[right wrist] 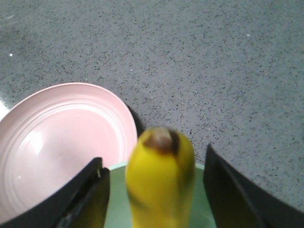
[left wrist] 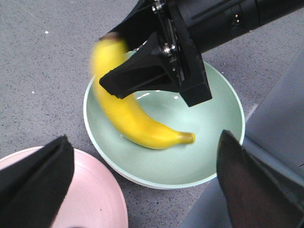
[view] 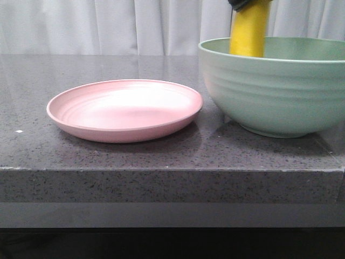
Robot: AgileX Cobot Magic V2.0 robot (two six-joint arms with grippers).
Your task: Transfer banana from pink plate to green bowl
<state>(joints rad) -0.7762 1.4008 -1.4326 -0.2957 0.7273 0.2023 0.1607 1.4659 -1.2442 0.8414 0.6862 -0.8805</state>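
Note:
The yellow banana (view: pixel 248 29) stands steeply in the green bowl (view: pixel 275 91), its upper end above the rim and its image blurred. In the left wrist view the banana (left wrist: pixel 137 121) leans on the bowl's inner wall (left wrist: pixel 190 161), its tip low inside. My right gripper (right wrist: pixel 153 159) is open over the bowl (right wrist: pixel 118 199), with gaps between both fingers and the banana (right wrist: pixel 161 185). It also shows in the left wrist view (left wrist: pixel 161 71). My left gripper (left wrist: pixel 142 190) is open and empty, high over the gap between the bowl and the pink plate (left wrist: pixel 90 199). The plate (view: pixel 124 108) is empty.
Plate and bowl sit side by side, almost touching, on a dark speckled stone counter (view: pixel 108 156), close to its front edge. A white curtain (view: pixel 108 24) hangs behind. The counter's right edge runs just beyond the bowl (left wrist: pixel 280 118).

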